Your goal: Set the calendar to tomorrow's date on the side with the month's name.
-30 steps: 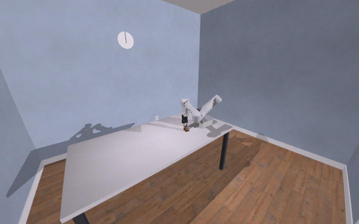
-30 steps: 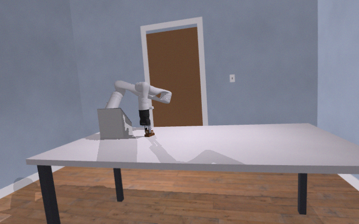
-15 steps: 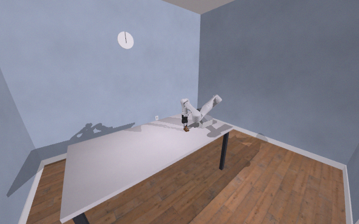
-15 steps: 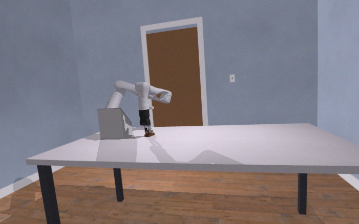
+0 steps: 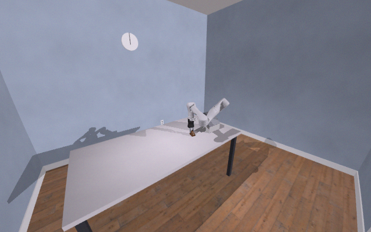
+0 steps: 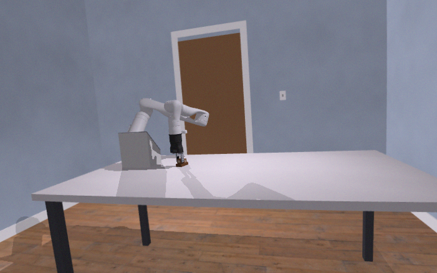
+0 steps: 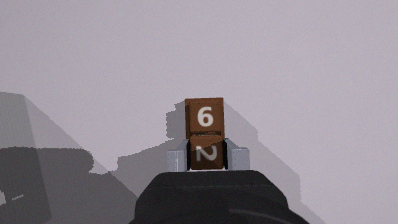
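Top view first: white arm (image 5: 200, 118) (image 6: 176, 116) reaching down over the far right part of the table (image 5: 140, 161) (image 6: 280, 179) (image 7: 310, 50), gripper (image 5: 191, 131) (image 6: 179, 160) (image 7: 206, 149) pointing straight down at a small brown tray (image 5: 194, 135) (image 6: 182, 164) (image 7: 187, 117). Way too small from here for reading any digits, or for telling one cube from the other.

Exterior view: tray on the tabletop, near the robot's grey base block (image 6: 133, 151), looking flat. Fingers right down at tray level, brown cube stuff in between. No telling from this distance about full contact with the tray's floor, sorry.

Wrist view, the useful one: cube with the 6 on top (image 7: 205, 117) in the far half of the tray, free of the fingers. Right beside it, cube with the 2 on top (image 7: 206, 153), gripped between both fingers, partway open at about cube width. 6 reading upright, 2 lying on its side. Only top faces, though, so no clue about the date on the month side, and no reason for panic over that sideways 2.

Best guess at the step: seating the gripped cube next to its neighbour, pretty late in the job. Next up, probably: confirm flat seating, ease the fingers apart evenly, then lift straight up. Could go wrong by dragging a cube askew or tugging the tray along. Definitely worth checking the front digits before backing off.
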